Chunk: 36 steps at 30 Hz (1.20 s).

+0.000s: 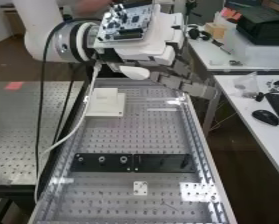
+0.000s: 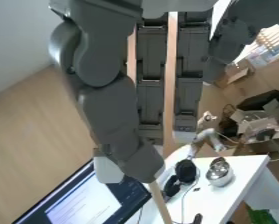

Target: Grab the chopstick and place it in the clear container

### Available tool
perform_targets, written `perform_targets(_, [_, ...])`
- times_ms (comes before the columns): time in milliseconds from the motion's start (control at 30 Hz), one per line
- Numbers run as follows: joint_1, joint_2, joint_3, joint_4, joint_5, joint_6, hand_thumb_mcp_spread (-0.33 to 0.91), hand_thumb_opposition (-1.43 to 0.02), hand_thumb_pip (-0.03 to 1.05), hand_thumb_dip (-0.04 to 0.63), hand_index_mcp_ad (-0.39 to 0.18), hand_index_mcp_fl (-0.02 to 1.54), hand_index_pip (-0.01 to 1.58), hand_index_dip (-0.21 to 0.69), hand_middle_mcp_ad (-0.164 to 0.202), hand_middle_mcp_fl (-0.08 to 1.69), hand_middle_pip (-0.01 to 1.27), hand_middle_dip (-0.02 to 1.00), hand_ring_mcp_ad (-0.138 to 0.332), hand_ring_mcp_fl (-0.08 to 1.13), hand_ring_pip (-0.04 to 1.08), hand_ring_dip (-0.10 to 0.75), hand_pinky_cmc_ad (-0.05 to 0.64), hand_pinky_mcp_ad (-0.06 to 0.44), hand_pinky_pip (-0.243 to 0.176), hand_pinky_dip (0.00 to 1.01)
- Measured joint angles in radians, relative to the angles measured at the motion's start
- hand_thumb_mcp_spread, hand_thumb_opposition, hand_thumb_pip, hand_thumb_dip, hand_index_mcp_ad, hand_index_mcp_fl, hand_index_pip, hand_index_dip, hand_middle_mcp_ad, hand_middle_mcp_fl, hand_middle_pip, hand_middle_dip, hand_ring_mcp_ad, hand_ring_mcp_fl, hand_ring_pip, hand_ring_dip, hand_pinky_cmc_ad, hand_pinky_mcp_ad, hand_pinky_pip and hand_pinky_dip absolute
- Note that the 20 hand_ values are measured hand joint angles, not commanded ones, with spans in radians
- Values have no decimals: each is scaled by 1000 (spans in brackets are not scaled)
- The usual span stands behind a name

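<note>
The hand [image 1: 197, 89] is above the far end of the perforated metal bench [image 1: 136, 137]. Its fingers are nearly straight, with the thumb closed across them, pinching a wooden chopstick [image 2: 170, 75]. The chopstick lies lengthwise along the fingers.

Seen from above, a block [image 1: 106, 94] is standing on a base [image 1: 115, 110] at the counter's [image 1: 123, 141] far left, two plates [image 1: 156, 163] are lying end to end before it, a third plate [image 1: 140, 188] is sitting in front of them, and a mouse [image 1: 265, 117] is resting on the right-hand table [image 1: 231, 91].
</note>
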Motion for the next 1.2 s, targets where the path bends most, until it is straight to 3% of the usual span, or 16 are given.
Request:
perform_targets(333, [102, 121, -97, -48, 20, -42, 815, -1124, 515, 328, -138, 1529, 141, 459, 45, 1302, 278, 600, 134, 944, 94, 379, 508, 199, 82, 188])
perform_targets(633, [221, 152, -116, -125, 122, -62, 815, -1124, 515, 335, -129, 1529, 126, 478, 45, 1302, 278, 600, 131, 944, 91, 379, 508, 199, 82, 188])
perform_targets(900, [330, 76, -28, -262, 252, -51, 815, -1122, 515, 332, -138, 1532, 117, 480, 54, 1302, 274, 604, 129, 944, 89, 380, 508, 195, 82, 188])
perform_targets(1200, [397, -43, 107, -440, 316, -2, 819, -1122, 515, 332, -136, 1532, 120, 483, 52, 1302, 274, 604, 129, 944, 89, 380, 506, 199, 79, 188])
